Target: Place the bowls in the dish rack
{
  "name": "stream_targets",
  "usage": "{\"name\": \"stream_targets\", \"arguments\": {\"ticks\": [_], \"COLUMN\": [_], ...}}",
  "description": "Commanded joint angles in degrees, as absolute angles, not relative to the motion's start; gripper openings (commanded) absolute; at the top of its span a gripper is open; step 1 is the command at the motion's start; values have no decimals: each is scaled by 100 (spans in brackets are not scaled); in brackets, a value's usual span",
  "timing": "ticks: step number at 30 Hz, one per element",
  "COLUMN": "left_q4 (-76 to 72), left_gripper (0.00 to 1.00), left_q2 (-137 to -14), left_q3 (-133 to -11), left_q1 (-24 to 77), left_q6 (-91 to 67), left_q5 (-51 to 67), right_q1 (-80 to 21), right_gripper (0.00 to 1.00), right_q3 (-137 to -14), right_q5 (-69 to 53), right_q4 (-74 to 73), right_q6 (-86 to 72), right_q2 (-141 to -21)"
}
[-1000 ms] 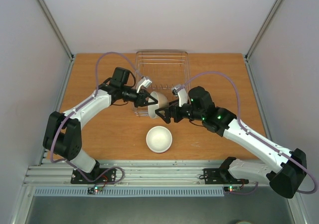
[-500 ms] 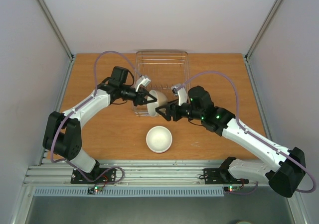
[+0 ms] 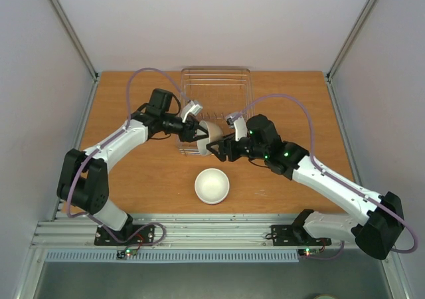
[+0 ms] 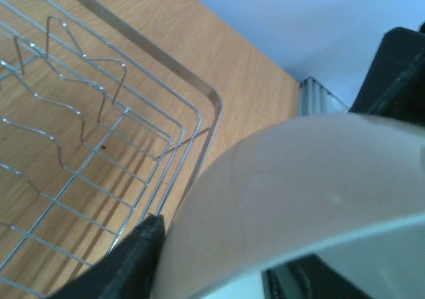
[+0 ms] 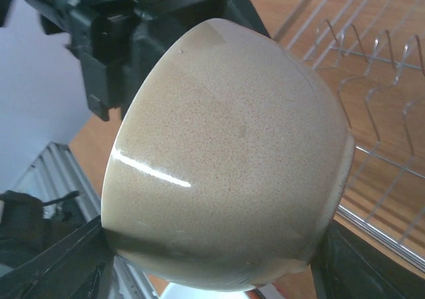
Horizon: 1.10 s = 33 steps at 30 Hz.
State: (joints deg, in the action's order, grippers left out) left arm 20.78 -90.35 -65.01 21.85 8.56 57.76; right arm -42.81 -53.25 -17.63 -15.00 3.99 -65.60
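A beige bowl [image 3: 212, 132] hangs tilted above the near edge of the wire dish rack [image 3: 216, 86]. My left gripper [image 3: 200, 132] is opening at the bowl's wall, with one finger [image 4: 136, 262] outside and the other inside. My right gripper [image 3: 216, 146] is open, and its fingers [image 5: 63, 262] stand on either side of the bowl's [image 5: 232, 159] lower body. I cannot tell whether they touch it. The bowl [image 4: 312, 193] fills the lower right of the left wrist view. A plain white bowl [image 3: 212, 185] sits upright on the table, near and centre. The rack [image 4: 99, 113] holds no bowls. No other bowls are in view.
The rack [image 5: 382, 106] has upright wire tines on its floor and low sides. The wooden table [image 3: 133, 173] is walled on the left, right and back. A metal rail [image 3: 199, 229] runs along the near edge by the arm bases.
My right gripper has closed in around the beige bowl. The left gripper has begun to let go of the bowl, which has shifted only slightly. The white bowl has not moved.
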Motion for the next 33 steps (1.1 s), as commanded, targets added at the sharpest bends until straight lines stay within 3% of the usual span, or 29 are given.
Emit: {"name": "stream_targets", "arguments": {"ticks": [1, 4, 9, 16, 33], "left_q4": [1651, 1585, 1564, 1582, 1514], "left_gripper": [50, 63, 65, 65, 65], "left_q2": [-8974, -8971, -8929, -8916, -9048], "left_q3": [-6548, -6533, -6543, -6605, -6501], "left_q1": [2403, 2401, 2408, 2408, 2408], "left_q6": [566, 473, 481, 630, 716], "left_q5": [5382, 4889, 3832, 2086, 2279], "right_q1": [-4301, -4303, -4301, -4306, -4300], "right_gripper": [1, 1, 1, 1, 1], "right_q3": [-5752, -6055, -6508, -7097, -7562], "right_q5": [-808, -90, 1593, 2850, 3402], "right_q4": [-1934, -2337, -2885, -3649, -3214], "right_q6": [904, 1152, 1434, 1699, 2256], "right_q2": [-6840, -7077, -7389, -7975, -9341]}}
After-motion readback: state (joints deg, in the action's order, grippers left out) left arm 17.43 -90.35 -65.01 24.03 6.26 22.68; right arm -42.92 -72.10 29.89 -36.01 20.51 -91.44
